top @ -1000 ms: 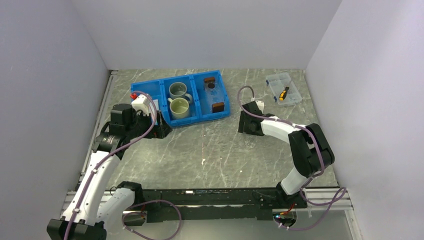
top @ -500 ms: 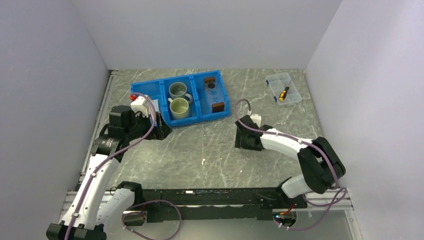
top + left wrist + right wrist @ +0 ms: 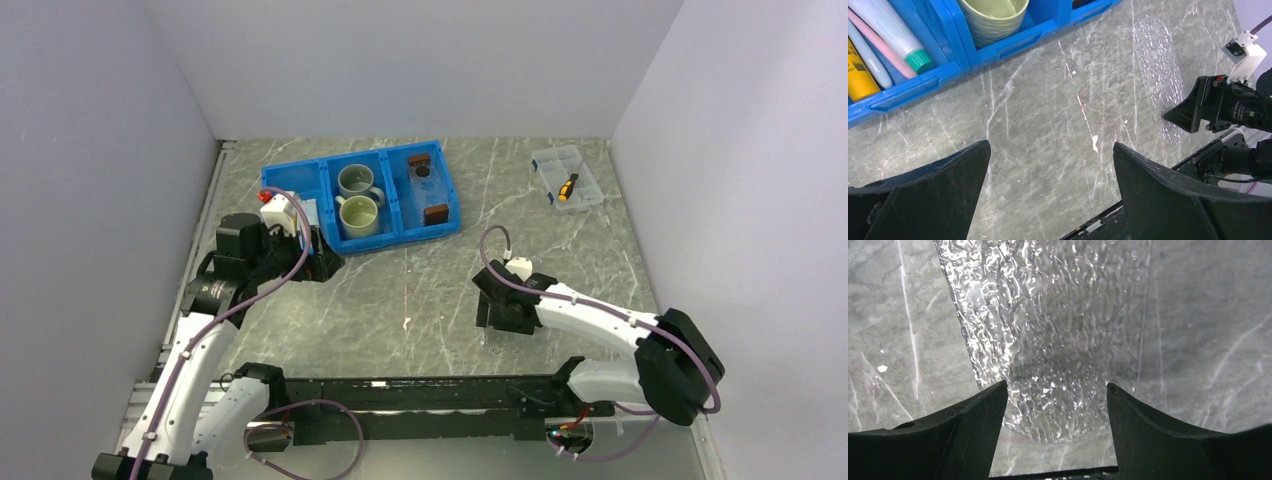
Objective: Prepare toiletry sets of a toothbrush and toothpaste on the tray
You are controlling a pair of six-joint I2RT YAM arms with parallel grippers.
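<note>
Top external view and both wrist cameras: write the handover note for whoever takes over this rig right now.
Left gripper: open, empty, raised over the table in front of the blue bin's left compartment.
Right gripper: open, at the near end of a clear textured dish lying on the table.
Toothpaste and toothbrush: in that left compartment, not gripped.
Tray: in the bin's right compartment.
Done: no set assembled.
Left: pick up the toothbrush and toothpaste, then set them on the tray.
</note>
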